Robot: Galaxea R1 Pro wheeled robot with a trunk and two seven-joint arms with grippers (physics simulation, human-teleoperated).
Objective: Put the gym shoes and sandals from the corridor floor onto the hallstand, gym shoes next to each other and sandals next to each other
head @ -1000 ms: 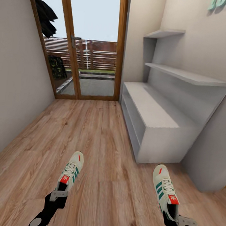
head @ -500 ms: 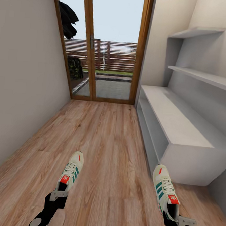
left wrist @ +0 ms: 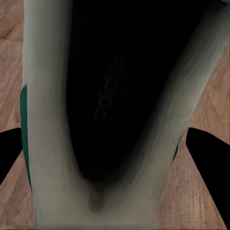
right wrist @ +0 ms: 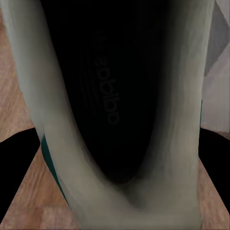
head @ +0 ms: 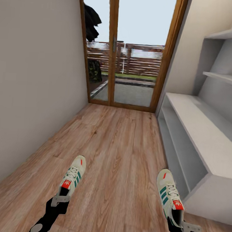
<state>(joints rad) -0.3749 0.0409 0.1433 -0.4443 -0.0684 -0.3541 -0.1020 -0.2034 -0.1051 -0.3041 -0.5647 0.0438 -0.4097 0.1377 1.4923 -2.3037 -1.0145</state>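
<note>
So head view gives the corridor: hallstand (head: 211, 143) just ahead and outboard of the right gripper (head: 181, 222), corridor floor (head: 120, 147) beneath both; wrist views give what it can't, each shoe's dark insole. Count: two gym shoes, left gym shoe (head: 72, 177) clamped at the heel by the left gripper (head: 59, 199), right gym shoe (head: 169, 194) likewise by the right one.

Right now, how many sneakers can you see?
2. One gym shoe is held at its heel by the left gripper; the other gym shoe by the right gripper, beside the hallstand.
</note>
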